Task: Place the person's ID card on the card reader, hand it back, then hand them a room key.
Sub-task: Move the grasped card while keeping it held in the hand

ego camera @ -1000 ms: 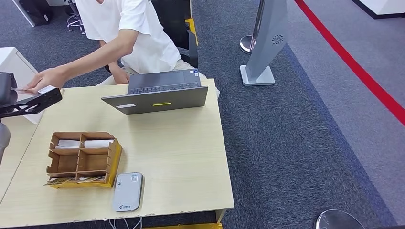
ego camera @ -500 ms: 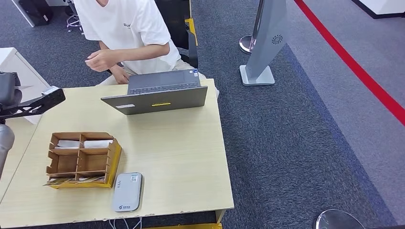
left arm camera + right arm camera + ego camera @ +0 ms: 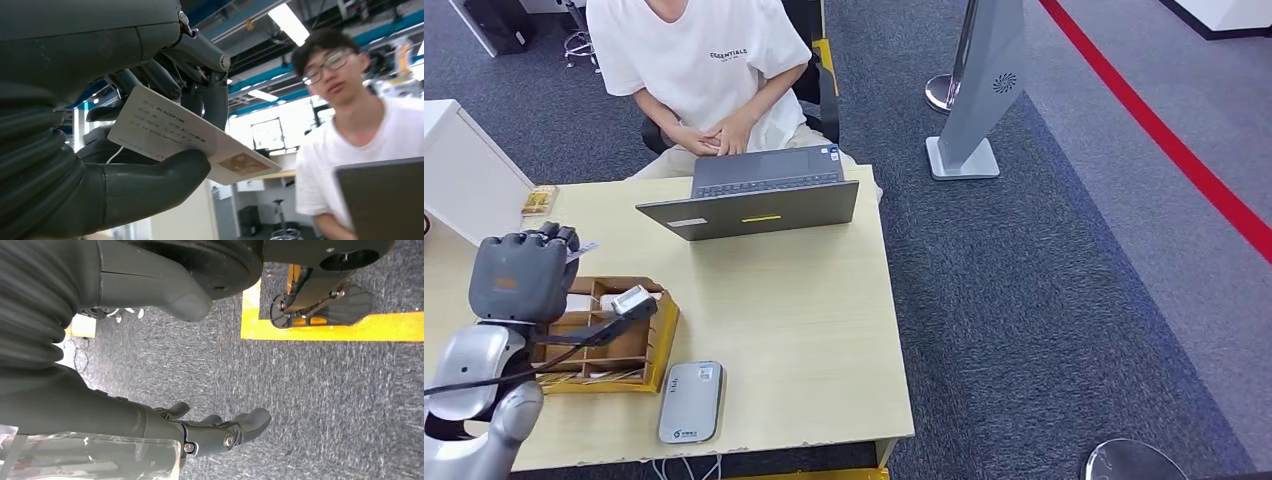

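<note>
1. An open grey laptop (image 3: pixel 754 195) stands at the far edge of the pale wooden table (image 3: pixel 804 330).
2. A grey stand (image 3: pixel 979 90) rises from the dark carpet (image 3: pixel 1044 300).
3. A red line (image 3: pixel 1164 140) crosses the carpet.

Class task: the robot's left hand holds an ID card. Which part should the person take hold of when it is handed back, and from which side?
Take the free end of the ID card, the end with the gold patch, from the side away from the left hand. That end juts clear, while thumb and fingers pinch the other.
</note>
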Tool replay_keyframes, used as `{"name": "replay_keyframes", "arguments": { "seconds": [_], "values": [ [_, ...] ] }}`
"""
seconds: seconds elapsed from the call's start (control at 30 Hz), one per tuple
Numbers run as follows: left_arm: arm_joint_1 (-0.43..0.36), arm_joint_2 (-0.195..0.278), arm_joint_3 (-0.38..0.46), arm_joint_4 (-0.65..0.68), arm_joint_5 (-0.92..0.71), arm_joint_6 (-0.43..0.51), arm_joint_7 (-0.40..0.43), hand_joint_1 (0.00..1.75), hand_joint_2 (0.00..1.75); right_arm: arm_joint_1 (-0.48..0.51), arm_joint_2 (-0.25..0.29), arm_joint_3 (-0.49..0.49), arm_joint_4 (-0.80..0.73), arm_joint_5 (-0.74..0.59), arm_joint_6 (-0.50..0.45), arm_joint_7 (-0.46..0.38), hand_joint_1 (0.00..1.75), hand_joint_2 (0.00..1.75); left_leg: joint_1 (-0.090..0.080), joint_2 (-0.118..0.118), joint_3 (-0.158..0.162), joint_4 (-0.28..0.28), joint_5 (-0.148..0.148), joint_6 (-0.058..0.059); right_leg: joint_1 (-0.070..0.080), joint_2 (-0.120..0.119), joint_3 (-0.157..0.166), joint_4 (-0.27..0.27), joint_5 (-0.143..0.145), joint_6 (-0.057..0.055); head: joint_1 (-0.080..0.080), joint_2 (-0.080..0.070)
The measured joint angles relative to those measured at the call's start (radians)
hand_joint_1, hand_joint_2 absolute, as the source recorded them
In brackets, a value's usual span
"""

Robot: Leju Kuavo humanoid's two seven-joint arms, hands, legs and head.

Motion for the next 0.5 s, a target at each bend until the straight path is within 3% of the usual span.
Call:
{"name": "replay_keyframes", "arguments": {
  "seconds": [0.23,0.5],
  "values": [
    [0.108,-0.023,-0.048,-0.126,-0.031,0.050,-0.034,1.75,1.75,0.000,0.003,-0.004,0.001,0.004,-0.004,-0.003,0.00,1.75,0.000,0.000,0.000,0.000,0.000,0.000,0.000,0.000,0.000,0.000,0.000,0.000,0.000,0.000],
    [0.217,-0.039,-0.060,-0.158,-0.063,0.112,-0.052,1.75,1.75,0.000,0.004,-0.011,0.002,0.002,-0.004,0.000,0.00,1.75,0.000,0.000,0.000,0.000,0.000,0.000,0.000,0.000,0.000,0.000,0.000,0.000,0.000,0.000]
  ]
}}
